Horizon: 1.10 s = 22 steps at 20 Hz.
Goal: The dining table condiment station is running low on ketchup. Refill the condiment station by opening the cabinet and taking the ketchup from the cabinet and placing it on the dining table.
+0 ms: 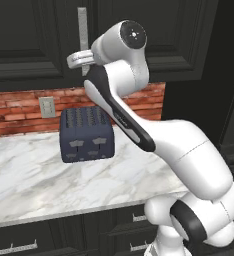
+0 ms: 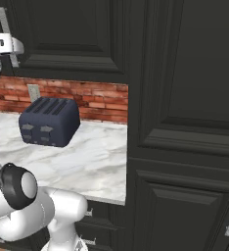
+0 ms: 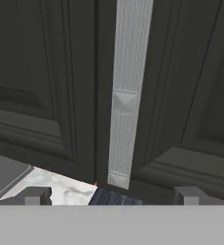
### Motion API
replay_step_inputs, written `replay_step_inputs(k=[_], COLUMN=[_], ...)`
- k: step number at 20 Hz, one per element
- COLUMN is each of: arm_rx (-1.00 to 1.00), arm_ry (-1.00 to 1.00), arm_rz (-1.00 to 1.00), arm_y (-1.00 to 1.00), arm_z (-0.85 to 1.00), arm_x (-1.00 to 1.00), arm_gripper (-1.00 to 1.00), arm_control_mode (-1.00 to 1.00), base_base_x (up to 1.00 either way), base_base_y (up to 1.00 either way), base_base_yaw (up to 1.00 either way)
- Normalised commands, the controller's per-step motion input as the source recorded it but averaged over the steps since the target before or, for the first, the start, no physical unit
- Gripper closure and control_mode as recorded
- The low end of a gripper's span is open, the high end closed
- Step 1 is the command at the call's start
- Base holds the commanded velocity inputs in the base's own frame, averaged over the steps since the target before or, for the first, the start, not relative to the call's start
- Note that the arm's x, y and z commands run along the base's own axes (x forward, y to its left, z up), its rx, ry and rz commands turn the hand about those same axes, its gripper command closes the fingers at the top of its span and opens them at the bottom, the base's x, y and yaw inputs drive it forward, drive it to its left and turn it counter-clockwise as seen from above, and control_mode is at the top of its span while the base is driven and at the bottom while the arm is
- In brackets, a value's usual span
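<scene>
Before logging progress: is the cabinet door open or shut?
Shut: the cabinet door lies flush with its neighbour, handle ungrasped between the open gripper fingertips.

Closed black cabinet (image 1: 139,35), vertical silver handle (image 3: 126,95)

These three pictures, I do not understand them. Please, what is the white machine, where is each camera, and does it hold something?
The white machine is a robot arm in a computer-drawn kitchen. Two pictures come from cameras behind it, one to its left and one to its right. The third camera sits on its hand. The tool is open and holds nothing. It is raised at the silver bar handle of the black cabinet, whose door is closed. Below, a dark blue toaster stands on the marble counter, before a red brick wall.
</scene>
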Motion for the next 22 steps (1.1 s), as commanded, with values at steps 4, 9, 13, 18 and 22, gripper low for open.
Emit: replay_step_inputs(k=[4,9,13,18,22], arm_rx=[0.00,0.00,0.00,0.00,0.00], arm_ry=[-0.03,-0.04,-0.06,-0.07,-0.06], arm_rz=[0.00,0.00,0.00,0.00,0.00], arm_y=[0.00,0.00,0.05,0.13,0.13], arm_z=[-0.09,-0.06,-0.06,-0.07,-0.08], arm_x=[0.33,0.29,0.24,0.20,0.21], arm_gripper=[-1.00,-1.00,-1.00,-1.00,-1.00], arm_control_mode=[-1.00,-1.00,-1.00,-1.00,-1.00], base_base_x=[0.00,0.00,0.00,0.00,0.00], base_base_y=[0.00,0.00,0.00,0.00,0.00], base_base_yaw=[0.00,0.00,0.00,0.00,0.00])
